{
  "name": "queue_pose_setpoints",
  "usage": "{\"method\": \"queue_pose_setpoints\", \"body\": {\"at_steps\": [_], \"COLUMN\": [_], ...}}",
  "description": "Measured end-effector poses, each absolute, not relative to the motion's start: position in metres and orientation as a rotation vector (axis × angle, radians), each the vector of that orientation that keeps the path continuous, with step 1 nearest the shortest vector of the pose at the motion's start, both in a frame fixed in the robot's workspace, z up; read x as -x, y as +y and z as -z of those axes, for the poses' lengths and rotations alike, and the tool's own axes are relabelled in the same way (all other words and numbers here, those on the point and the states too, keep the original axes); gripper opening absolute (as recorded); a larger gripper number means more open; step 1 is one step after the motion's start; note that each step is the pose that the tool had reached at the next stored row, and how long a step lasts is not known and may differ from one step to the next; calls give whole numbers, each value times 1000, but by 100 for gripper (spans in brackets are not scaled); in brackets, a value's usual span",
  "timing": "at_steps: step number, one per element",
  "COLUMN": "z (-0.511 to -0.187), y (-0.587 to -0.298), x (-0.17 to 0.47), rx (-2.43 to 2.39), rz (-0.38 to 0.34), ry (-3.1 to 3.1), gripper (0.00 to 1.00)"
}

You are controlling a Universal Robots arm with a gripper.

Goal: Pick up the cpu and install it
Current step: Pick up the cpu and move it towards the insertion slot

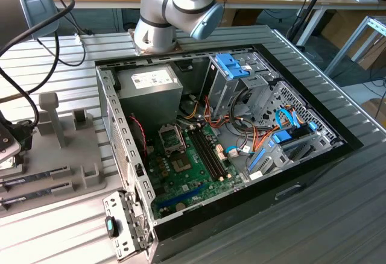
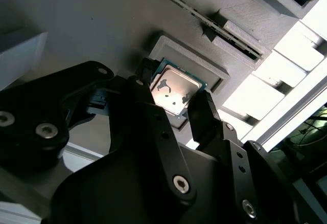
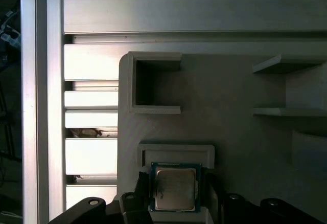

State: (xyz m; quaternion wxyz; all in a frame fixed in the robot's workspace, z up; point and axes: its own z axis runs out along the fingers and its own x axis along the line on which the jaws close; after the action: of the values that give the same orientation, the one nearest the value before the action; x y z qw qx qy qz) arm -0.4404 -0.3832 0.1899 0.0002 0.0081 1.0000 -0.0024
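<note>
The cpu (image 3: 175, 187) is a small square chip with a silver top and a green rim. It lies in a shallow pocket of the grey holder (image 3: 230, 132). In both wrist views my gripper (image 3: 176, 193) has its black fingers (image 3: 144, 189) on either side of two opposite edges of the chip, not yet shut on it. The cpu (image 2: 175, 89) sits level in the pocket between the fingers (image 2: 204, 114) of the gripper (image 2: 173, 95). In the exterior view the arm's wrist end (image 1: 13, 136) hangs over the grey holder (image 1: 66, 155) at the exterior view's left. The motherboard's open socket (image 1: 171, 137) lies inside the computer case (image 1: 241, 125).
Memory sticks (image 1: 30, 178) lie in slots of the grey holder. The case holds a power-supply box (image 1: 151, 92), drive cages with blue latches (image 1: 232, 65) and loose cables (image 1: 241, 131). The arm's base (image 1: 160, 29) stands behind the case. Ribbed aluminium table (image 3: 92, 24) surrounds the holder.
</note>
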Motion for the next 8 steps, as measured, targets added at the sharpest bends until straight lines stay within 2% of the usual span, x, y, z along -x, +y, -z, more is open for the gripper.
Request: {"method": "queue_pose_setpoints", "body": {"at_steps": [4,5,6,8], "z": [-190,-190,-190,-190], "y": [-383,-383,-383,-383], "x": [440,440,440,440], "rx": [-25,-25,-25,-25], "rz": [8,8,8,8], "ry": [3141,3141,3141,3141], "gripper": [56,54,48,47]}}
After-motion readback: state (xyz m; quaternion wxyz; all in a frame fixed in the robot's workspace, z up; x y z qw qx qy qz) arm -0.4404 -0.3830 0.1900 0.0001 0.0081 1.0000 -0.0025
